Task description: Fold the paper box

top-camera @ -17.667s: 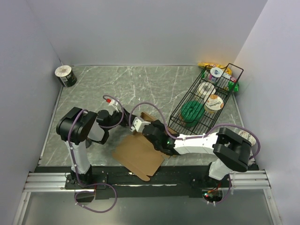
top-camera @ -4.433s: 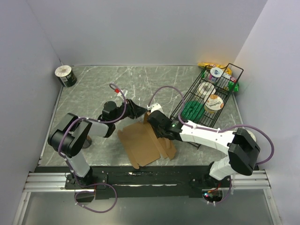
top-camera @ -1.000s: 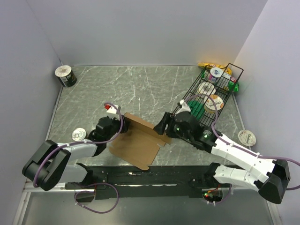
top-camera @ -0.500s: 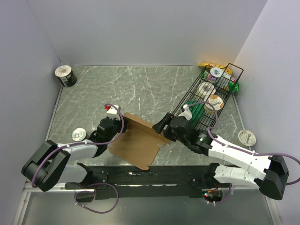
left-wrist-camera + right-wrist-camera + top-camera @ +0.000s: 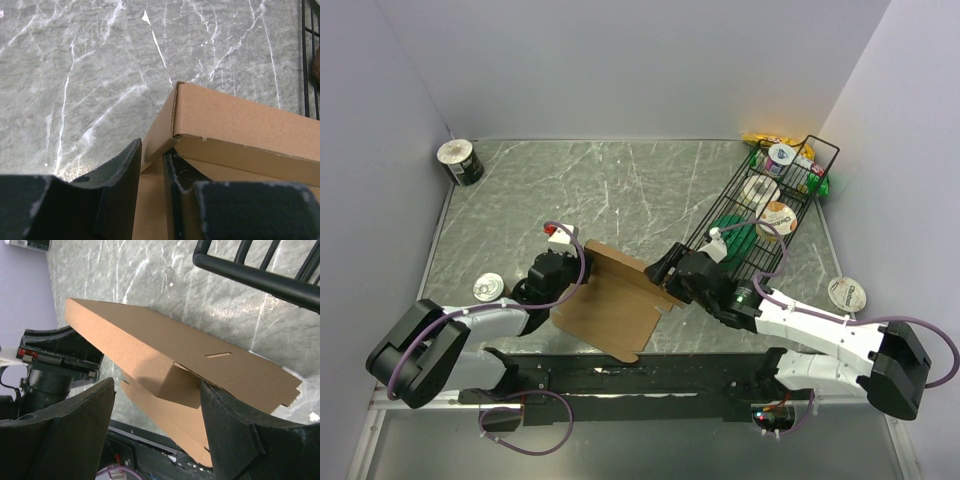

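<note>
Edge of the brown cardboard paper box (image 5: 610, 305) is pinched by the left tool (image 5: 152, 155), clear only wrist-side; right tool (image 5: 156, 390) is spread.

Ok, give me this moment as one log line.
paper box: partly folded | left gripper: shut on its flap | right gripper: open, straddling its end flap
</note>
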